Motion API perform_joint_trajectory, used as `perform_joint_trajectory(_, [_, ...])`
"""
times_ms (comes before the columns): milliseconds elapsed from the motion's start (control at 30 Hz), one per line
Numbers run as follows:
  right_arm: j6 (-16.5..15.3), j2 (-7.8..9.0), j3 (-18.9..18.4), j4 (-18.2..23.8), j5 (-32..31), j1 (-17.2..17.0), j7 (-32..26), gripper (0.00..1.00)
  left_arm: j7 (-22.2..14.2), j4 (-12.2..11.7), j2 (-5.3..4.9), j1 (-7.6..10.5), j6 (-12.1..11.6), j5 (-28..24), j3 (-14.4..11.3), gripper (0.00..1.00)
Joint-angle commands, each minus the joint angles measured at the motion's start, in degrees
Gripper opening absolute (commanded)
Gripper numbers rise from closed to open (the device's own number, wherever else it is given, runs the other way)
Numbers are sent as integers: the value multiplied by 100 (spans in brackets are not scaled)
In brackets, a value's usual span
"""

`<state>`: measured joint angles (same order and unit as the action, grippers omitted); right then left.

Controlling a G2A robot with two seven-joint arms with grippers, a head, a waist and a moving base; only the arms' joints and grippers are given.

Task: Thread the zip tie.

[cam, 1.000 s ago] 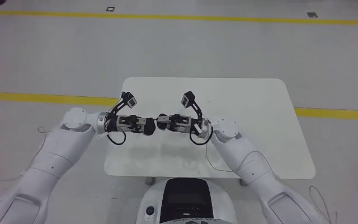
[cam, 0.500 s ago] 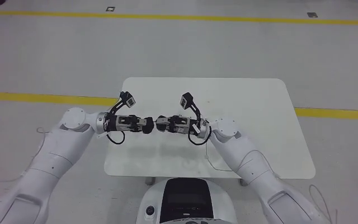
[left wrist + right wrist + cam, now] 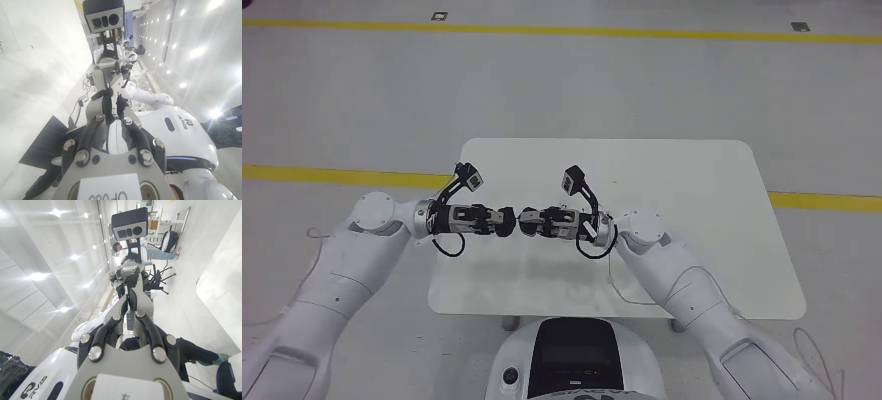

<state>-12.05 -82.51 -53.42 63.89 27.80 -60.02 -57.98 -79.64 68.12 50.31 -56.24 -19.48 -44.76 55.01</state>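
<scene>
From my console, both arms are bent inward over the white bench [image 3: 692,200]. Their tips meet nose to nose about halfway from the bench's centre toward its 9 o'clock edge in the top view. The left pincer [image 3: 506,220] sits at 9 o'clock of the right pincer [image 3: 526,218], and the two are just beside each other, almost touching.

In the right wrist view, the black ribbed strip running lengthwise between that pincer's two grey fingers [image 3: 144,302] is the rubber pad on the inside of one of them. The fingers are clenched, pressing in from either side. They point toward the left pincer, which faces me head-on just beyond the fingertips.

In the left wrist view, a dark strip lies along the inside of one finger [image 3: 90,111], and some pale gap shows beside it. The left pincer is almost clenched. I cannot tell whether that strip is an end of the tie.
</scene>
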Motion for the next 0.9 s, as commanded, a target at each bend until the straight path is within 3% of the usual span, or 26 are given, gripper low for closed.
perform_joint_trajectory(0, [2,2,7,0,1,0,-6,0,0,-12,8,-3,0,7,2,9])
perform_joint_trajectory(533, [0,-4,94,-76,36,64,-55,0,0,-93,62,19,0,59,-1,9])
perform_joint_trajectory(600, [3,-3,99,-77,37,68,-57,0,0,-100,67,23,0,65,-1,6])
perform_joint_trajectory(633, [6,-2,102,-76,36,69,-59,0,0,-102,70,26,0,69,0,0])
perform_joint_trajectory(800, [19,1,114,-70,39,70,-53,0,0,-114,77,34,0,96,0,0])
perform_joint_trajectory(833, [19,1,115,-69,41,70,-48,18,0,-118,78,34,0,101,1,0])
perform_joint_trajectory(867, [20,2,113,-70,50,68,-33,47,0,-119,79,35,0,105,2,0])
